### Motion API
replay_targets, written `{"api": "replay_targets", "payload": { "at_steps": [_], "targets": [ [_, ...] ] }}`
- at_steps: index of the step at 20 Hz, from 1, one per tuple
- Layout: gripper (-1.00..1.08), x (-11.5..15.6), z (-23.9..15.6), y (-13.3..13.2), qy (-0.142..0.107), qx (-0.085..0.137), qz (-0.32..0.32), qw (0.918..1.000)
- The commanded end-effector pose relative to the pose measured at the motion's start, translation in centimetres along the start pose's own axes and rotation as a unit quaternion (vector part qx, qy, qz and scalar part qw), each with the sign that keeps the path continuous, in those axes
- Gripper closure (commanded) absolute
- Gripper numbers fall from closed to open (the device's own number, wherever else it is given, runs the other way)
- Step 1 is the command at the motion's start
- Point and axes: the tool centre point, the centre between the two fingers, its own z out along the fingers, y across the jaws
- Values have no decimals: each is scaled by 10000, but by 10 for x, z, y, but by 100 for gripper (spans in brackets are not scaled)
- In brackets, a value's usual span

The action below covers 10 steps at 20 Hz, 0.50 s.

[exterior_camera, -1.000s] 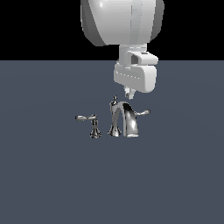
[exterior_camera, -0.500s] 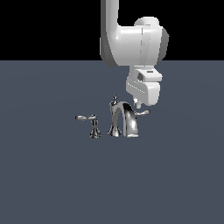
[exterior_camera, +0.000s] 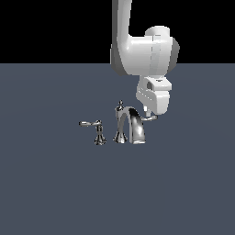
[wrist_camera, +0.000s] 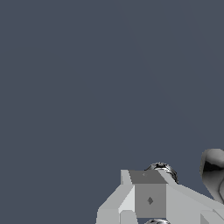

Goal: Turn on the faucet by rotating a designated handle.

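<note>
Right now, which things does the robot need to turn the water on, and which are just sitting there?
Needed for the job:
- faucet
- handle, the lever pointing toward the exterior view's right
- gripper, right above that handle

Just sitting there:
- twin lever on its own pedestal, pointing the other way
- floor

Flat, even simulator light with no cast shadows on the grey floor [exterior_camera: 55,193]. The chrome faucet [exterior_camera: 131,126] carries sharp bright and dark reflections. Above the faucet the background is pure black. Both views are sharp, slightly pixelated, undistorted.
</note>
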Motion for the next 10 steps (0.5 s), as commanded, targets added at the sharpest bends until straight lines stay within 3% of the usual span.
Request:
{"api": "replay_targets", "payload": {
  "at_steps": [1, 10],
  "targets": [
    [108, 0, 0, -1, 0, 4, 7, 10000],
    [108, 11, 0, 25, 0, 4, 7, 10000]
  ]
}}
